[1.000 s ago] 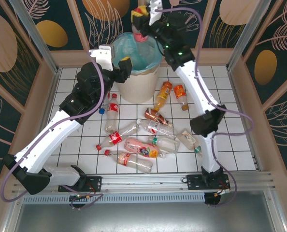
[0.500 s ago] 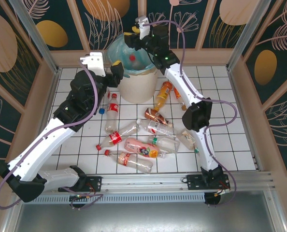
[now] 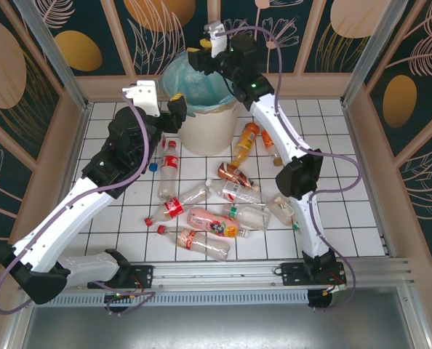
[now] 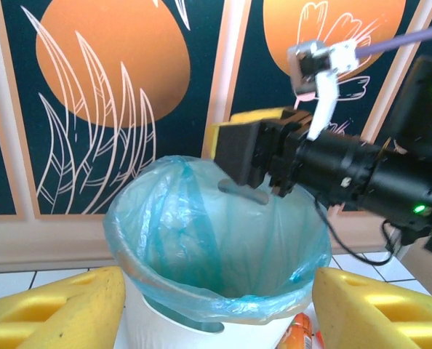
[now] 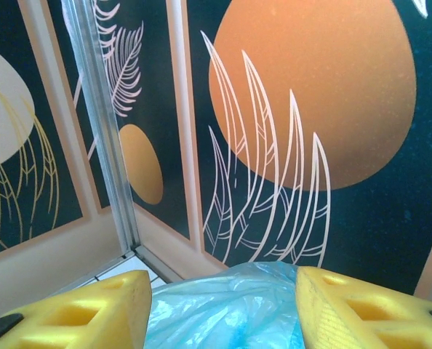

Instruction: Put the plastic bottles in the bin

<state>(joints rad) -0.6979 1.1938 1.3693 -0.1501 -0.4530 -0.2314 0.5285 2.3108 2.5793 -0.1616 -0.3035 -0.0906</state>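
The bin [image 3: 204, 127], an off-white bucket lined with a teal bag [image 4: 201, 240], stands at the back of the tiled floor. My right gripper [image 3: 199, 57] hovers over its far rim, open and empty; the right wrist view shows its yellow fingers [image 5: 78, 313] apart above the bag [image 5: 223, 309]. My left gripper [image 3: 178, 107] is just left of the bin, also open and empty, its fingertips [image 4: 376, 313] framing the rim. Several plastic bottles lie on the tiles: a cola one [image 3: 170, 161], an orange one [image 3: 245, 142] and a pink-labelled one [image 3: 212, 220].
Patterned wall panels and metal posts [image 3: 49, 51] close off the back and sides. The bottle pile spreads across the middle of the tiles in front of the bin. An aluminium rail [image 3: 223, 273] with both arm bases runs along the near edge.
A second ago my right gripper held a red-labelled bottle over the bin. It has since opened, dropped the bottle and lowered towards the rim. My left arm shifted slightly left.
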